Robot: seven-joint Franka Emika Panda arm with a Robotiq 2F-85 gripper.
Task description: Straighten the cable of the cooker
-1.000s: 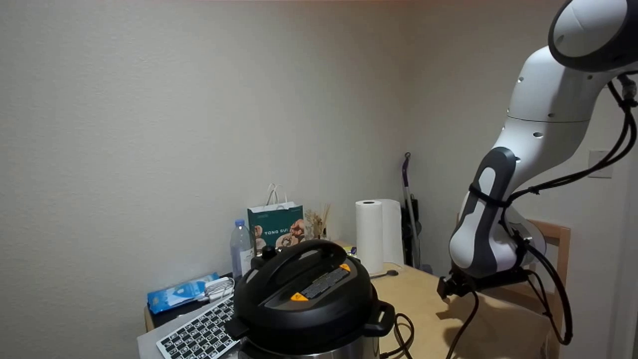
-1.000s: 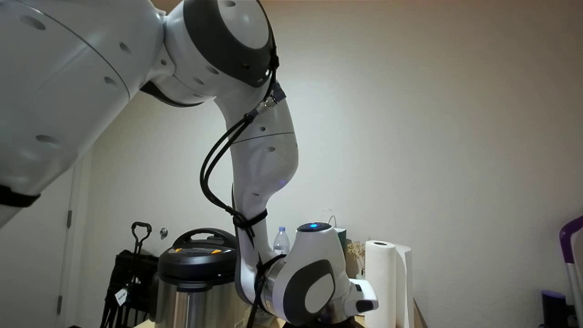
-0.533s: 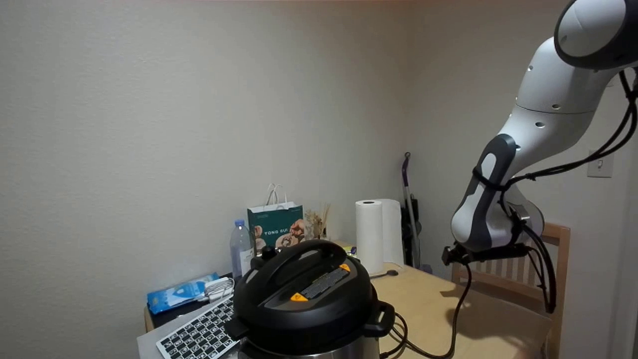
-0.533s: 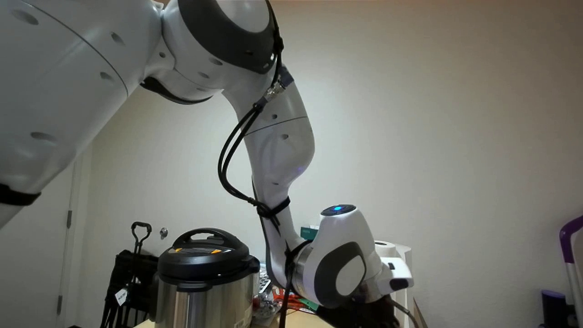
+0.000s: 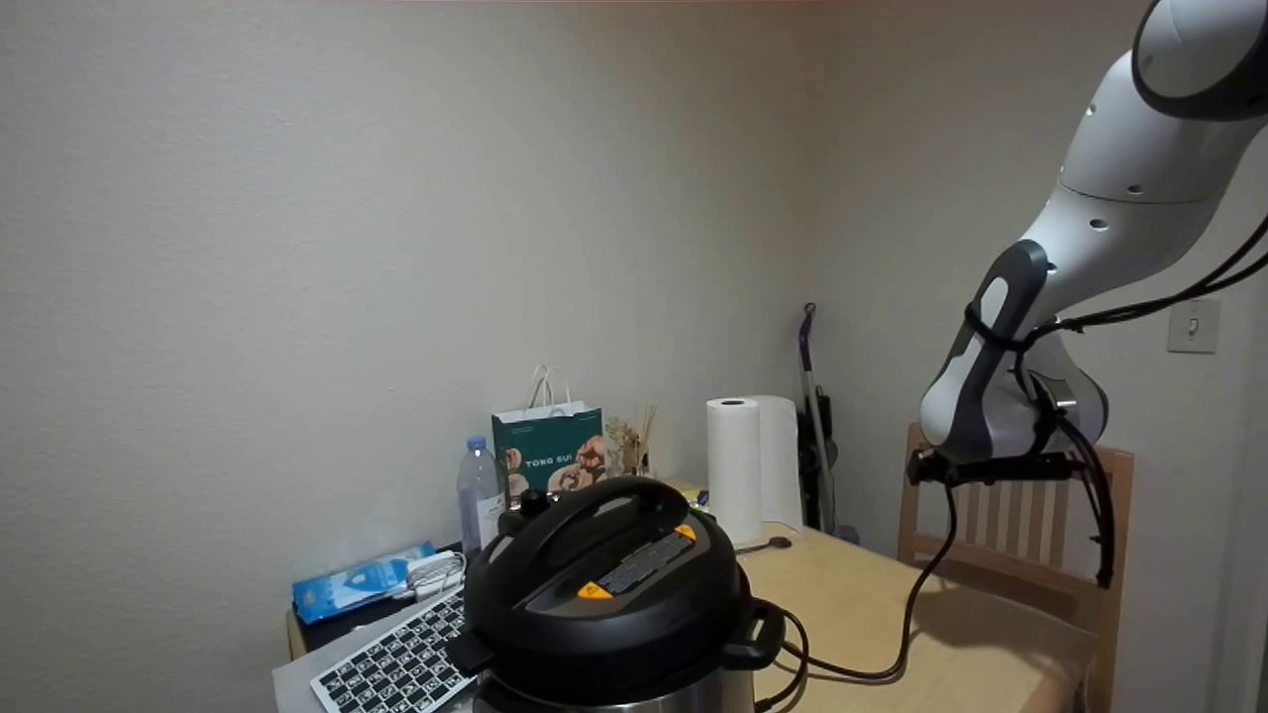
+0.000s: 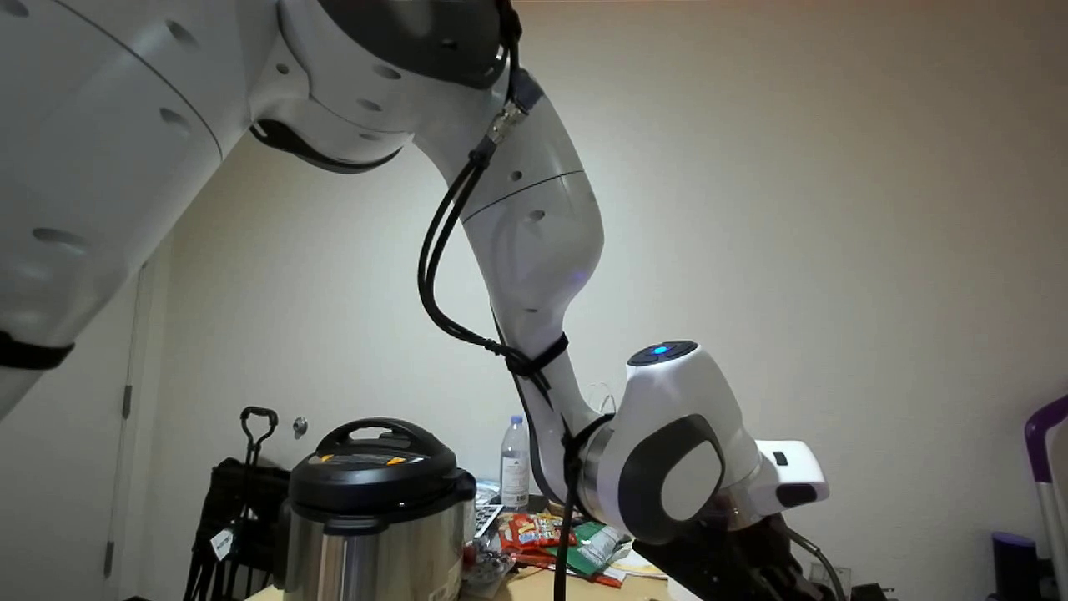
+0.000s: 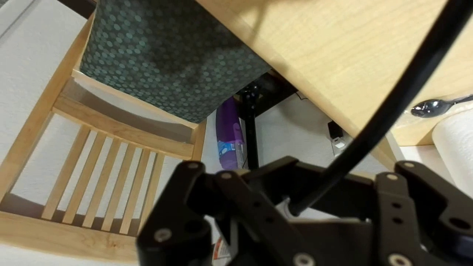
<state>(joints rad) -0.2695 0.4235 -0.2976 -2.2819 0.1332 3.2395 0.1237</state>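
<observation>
The cooker [image 5: 619, 594], with a black lid and steel body, stands on the table; it also shows in an exterior view [image 6: 375, 509]. Its black cable [image 5: 906, 624] makes a loop beside the cooker, runs along the table, then rises in a curve to my gripper [image 5: 929, 467]. In the wrist view the cable [image 7: 391, 99] comes from the upper right down between the fingers of my gripper [image 7: 296, 162]. The fingertips meet and are shut on the cable, above and past the table edge. The plug end cannot be made out clearly. In an exterior view the gripper [image 6: 734, 559] is dark and partly cut off.
A wooden chair [image 7: 118, 144] with a dark cushion [image 7: 166, 55] stands at the table edge [image 7: 288, 70]. A paper towel roll [image 5: 733, 470] and a black spoon [image 5: 778, 543] are on the table. A keyboard [image 5: 406, 644], bottle [image 5: 479, 495] and snack bags [image 6: 534, 532] lie beyond the cooker.
My gripper has risen and moved away from the cooker, with the cable in it. The cable's slack has been drawn out along the table and its loop has shrunk slightly.
</observation>
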